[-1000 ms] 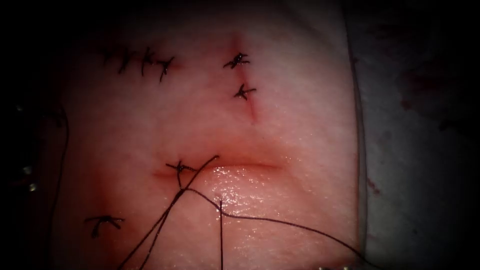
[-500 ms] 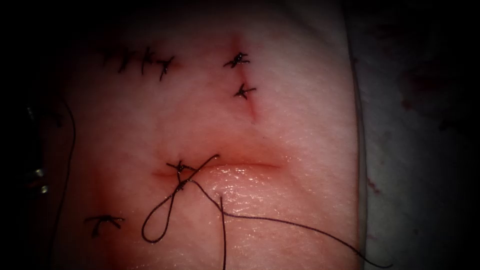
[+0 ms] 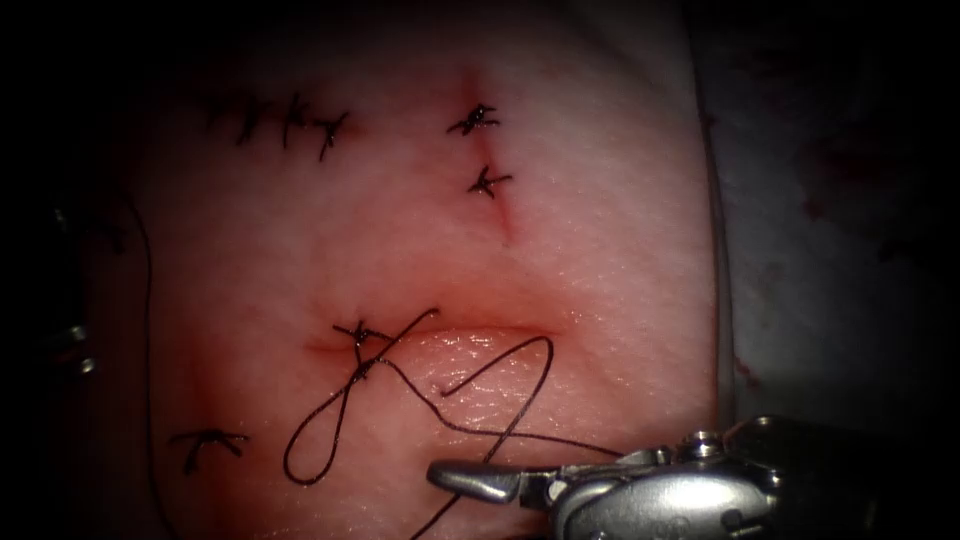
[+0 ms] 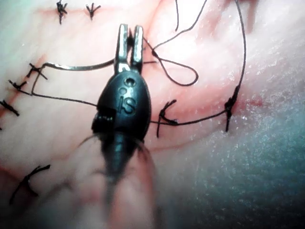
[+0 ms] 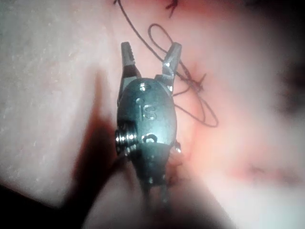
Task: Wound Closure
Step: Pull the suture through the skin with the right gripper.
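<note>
The left wrist view shows the needle (image 4: 76,67) lying pale across the tissue (image 4: 248,157), its end running to the left hand (image 4: 130,36). Whether it is gripped or in the tissue, I cannot tell. From the endoscope, the right hand (image 3: 450,478) hangs below the cut (image 3: 500,331). Its own view has it spread wide, empty, with loose thread (image 5: 162,36) curling beneath it.

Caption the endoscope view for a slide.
Right arm's tool enters over the tissue, holding nothing, beside loose thread trailing from a knot on the cut.
</note>
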Motion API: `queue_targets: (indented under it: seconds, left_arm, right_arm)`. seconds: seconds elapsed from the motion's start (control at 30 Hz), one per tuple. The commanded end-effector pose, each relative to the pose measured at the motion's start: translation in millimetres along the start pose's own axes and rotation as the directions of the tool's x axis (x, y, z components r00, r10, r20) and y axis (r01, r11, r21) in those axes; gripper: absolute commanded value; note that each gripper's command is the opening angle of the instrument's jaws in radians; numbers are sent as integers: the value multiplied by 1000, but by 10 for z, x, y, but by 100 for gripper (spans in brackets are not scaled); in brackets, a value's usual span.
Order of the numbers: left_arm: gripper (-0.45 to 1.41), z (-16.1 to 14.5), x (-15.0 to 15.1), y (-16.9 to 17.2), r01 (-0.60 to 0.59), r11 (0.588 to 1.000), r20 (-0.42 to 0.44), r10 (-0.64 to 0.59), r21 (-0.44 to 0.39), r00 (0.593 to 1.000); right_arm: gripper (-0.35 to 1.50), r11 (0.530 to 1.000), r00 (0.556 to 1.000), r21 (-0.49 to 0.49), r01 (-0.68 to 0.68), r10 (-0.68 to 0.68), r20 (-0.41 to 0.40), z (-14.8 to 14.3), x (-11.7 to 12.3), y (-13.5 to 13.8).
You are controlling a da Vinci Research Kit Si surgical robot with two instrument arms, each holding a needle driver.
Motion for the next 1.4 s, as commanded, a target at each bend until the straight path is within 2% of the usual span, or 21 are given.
queue_targets:
  seconds: [0.03,0.17,0.33,0.43,0.53,0.63,0.77,1.0,1.2,1.4]
  left_arm:
    - [-45,2,-5,-3,1,1000,2,-1,-1,1000]
    - [-45,-37,-4,-36,21,998,8,-21,62,1000]
    - [-45,-79,-10,-69,-13,989,59,4,150,998]
    - [-45,-88,-17,-78,-38,986,73,26,162,997]
    - [-45,-89,-24,-84,-57,984,84,43,170,996]
    - [-45,-85,-27,-82,-55,983,85,41,175,996]
    - [-45,-77,-26,-76,-52,983,70,40,174,997]
    - [-45,-65,-22,-65,-49,986,47,42,162,998]
    - [-45,-61,-24,-63,-39,987,48,32,156,998]
    - [-45,-53,-25,-56,-18,990,40,13,136,999]
  right_arm:
    - [147,1000,1000,-11,3,-3,-12,3,-11,4]
    - [147,999,998,-38,-12,9,-69,-26,-12,0]
    - [143,997,996,-54,-48,44,-81,-62,-13,-4]
    - [140,993,992,-51,-103,98,-81,-76,-15,4]
    - [140,981,980,-71,-179,172,-99,-88,-21,22]
    - [147,963,964,-112,-245,230,-131,-90,-32,36]
    - [145,957,963,-141,-255,239,-123,-76,-52,41]
    - [140,960,976,-178,-215,204,-78,-25,-91,27]
    - [138,973,988,-171,-152,145,-50,14,-102,24]
    - [135,977,989,-155,-145,138,-56,34,-105,29]
